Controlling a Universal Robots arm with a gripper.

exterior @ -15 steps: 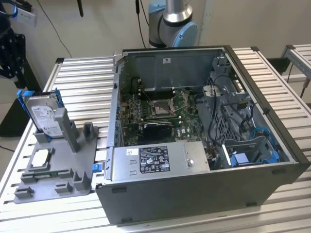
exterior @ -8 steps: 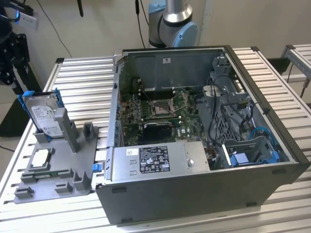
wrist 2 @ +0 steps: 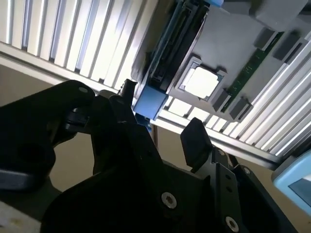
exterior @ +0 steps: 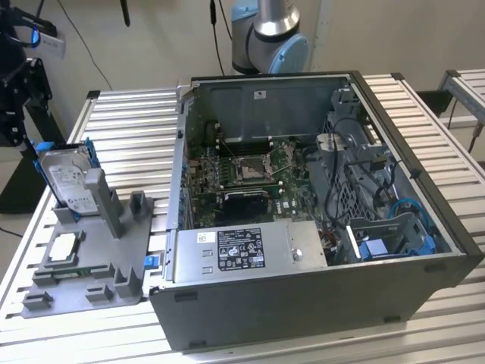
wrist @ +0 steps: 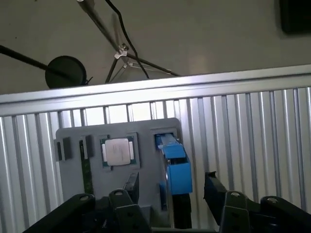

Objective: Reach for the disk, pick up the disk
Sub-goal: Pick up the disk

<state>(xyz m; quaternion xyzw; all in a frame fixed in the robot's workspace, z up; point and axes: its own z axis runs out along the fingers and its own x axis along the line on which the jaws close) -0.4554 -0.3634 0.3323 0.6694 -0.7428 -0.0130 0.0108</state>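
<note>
1. This looks like a robotics lab or test workshop. The counter (exterior: 129,114) is built of ribbed aluminium profiles.
2. A robot arm's base (exterior: 273,34) rises behind an opened computer case (exterior: 303,303), whose motherboard (exterior: 250,163) is bare.
3. At the exterior view's left, a grey fixture tray (exterior: 114,243) holds the disk (exterior: 68,178).
4. In the first wrist view, a tripod stand (wrist: 124,56) is on the plain floor beside the counter.

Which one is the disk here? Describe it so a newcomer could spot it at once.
On the exterior view's left of the open computer case lies a grey tray. The disk stands propped up at its far end. It is a silver-grey slab with a white label in a bright blue bracket, unlike the small square chip lying flat nearer the camera.
</note>
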